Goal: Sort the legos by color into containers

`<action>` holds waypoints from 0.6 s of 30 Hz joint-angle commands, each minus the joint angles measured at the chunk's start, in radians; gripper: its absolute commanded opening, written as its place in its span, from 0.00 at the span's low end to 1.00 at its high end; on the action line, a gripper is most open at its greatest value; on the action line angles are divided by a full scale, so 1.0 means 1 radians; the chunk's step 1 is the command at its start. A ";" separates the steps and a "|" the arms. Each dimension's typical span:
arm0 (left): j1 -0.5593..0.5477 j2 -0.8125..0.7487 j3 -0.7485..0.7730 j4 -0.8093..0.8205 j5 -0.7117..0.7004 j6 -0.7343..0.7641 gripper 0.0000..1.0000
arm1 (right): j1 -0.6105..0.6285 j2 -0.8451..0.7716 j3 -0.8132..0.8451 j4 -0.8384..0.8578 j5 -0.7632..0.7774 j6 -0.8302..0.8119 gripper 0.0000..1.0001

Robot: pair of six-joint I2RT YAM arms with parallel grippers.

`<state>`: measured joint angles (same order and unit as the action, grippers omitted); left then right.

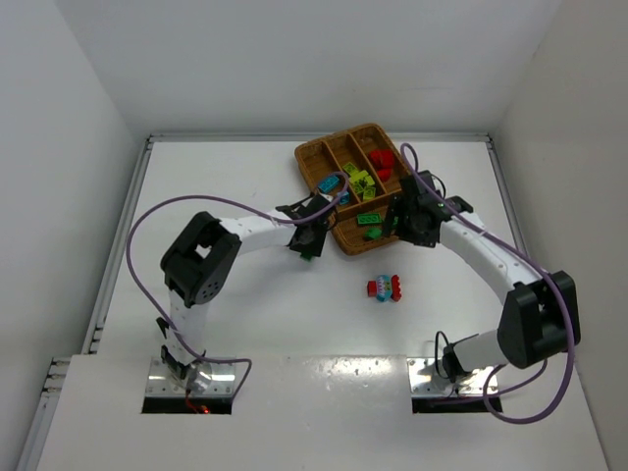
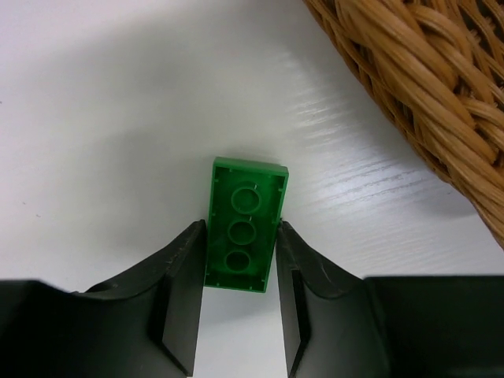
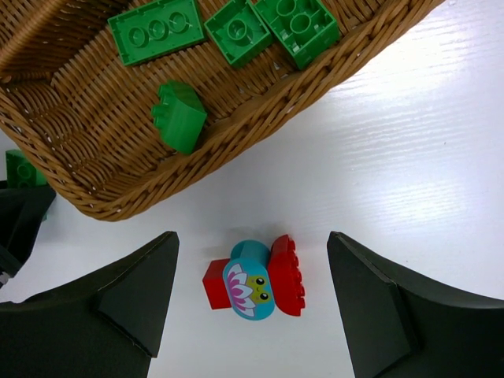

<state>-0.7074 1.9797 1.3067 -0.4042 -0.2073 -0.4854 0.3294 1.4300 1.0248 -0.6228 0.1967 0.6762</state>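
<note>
- Our left gripper [image 2: 240, 236] is pinching a dark green brick [image 2: 244, 224] by its two long sides. The brick lies underside up on the table [image 2: 118, 118]. Only its near half sits between the fingers, and the rest pokes out toward 12 o'clock.
- The wicker tray [image 2: 409, 71] rises just beside the brick at 1 to 2 o'clock. We judge the step in hand is to carry the brick over that wall.
- To do it well, we should hold a firm squeeze and lift straight up before swinging. The hold is shallow, so the brick could pivot if it brushes the rim.
- The crosswise section [image 3: 79, 94], on the side of the tray nearest the arms, already holds other green bricks [image 3: 156, 30]. We take it as the place to drop this one.
- A clump [image 3: 256, 287] of red pieces around a rounded cyan piece rests on the table at about 6 o'clock from the tray, near it but apart.
- Our right gripper [image 3: 252, 236] hovers over the clump, spread wide and holding nothing. The clump lies between the fingers, slightly toward 6 o'clock, so we judge a straight descent would frame it.
</note>
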 commanded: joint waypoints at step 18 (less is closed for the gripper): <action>-0.032 0.097 0.481 -0.079 0.278 -0.042 0.00 | 0.005 -0.416 -0.245 -0.138 -0.054 -0.001 0.80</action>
<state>-0.7204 1.9968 1.7252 -0.4477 0.0452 -0.5095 0.3298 1.0332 0.8150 -0.7219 0.1474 0.6537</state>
